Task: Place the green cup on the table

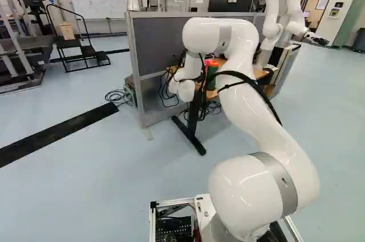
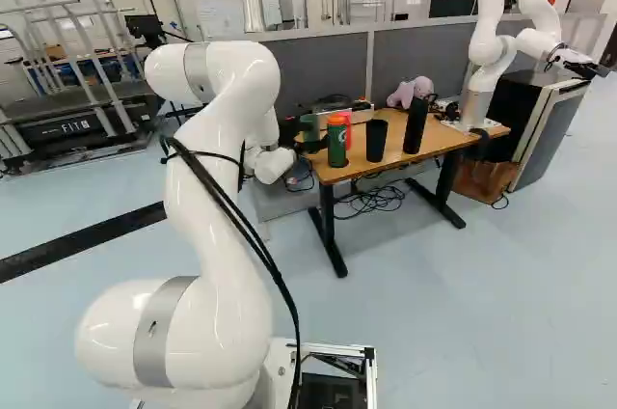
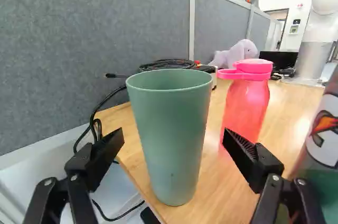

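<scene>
Black fingers of my gripper (image 2: 288,131) are at the table's near left corner in the right base view, beside the green cup (image 2: 309,127). In the wrist view the gripper (image 3: 175,142) stands open, its fingers on either side of the green cup (image 3: 171,129), with a gap on both sides. The cup is upright, its base on the wooden table (image 3: 227,197) close to the edge.
A pink bottle (image 3: 247,100) stands just beyond one finger; a green bottle (image 2: 336,142) is close on that side. Farther along are a black cup (image 2: 376,140), a black bottle (image 2: 415,125) and a plush toy (image 2: 413,91). A grey partition (image 3: 95,39) and another robot (image 2: 490,33) stand behind.
</scene>
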Robot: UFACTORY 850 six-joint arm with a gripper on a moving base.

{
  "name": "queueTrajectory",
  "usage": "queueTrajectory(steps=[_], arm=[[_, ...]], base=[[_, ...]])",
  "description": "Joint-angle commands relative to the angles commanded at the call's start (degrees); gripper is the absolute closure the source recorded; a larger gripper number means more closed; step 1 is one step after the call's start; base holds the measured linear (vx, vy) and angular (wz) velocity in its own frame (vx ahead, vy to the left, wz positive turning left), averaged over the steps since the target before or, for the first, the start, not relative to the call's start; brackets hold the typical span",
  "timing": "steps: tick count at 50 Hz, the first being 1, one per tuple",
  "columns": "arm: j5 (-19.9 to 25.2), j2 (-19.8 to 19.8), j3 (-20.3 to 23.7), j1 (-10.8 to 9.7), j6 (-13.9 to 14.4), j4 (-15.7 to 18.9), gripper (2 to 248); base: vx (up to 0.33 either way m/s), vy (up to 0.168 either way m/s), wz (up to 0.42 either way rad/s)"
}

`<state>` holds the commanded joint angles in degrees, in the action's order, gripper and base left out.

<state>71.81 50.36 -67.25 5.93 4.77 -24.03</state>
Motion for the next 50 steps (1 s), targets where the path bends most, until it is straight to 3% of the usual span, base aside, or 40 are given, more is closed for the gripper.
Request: queueTrajectory(steps=[50], arm=[[0.0,-5.1,1.2,0.0,0.0,0.0,3]], base=[[0.000,0.000,0.000]])
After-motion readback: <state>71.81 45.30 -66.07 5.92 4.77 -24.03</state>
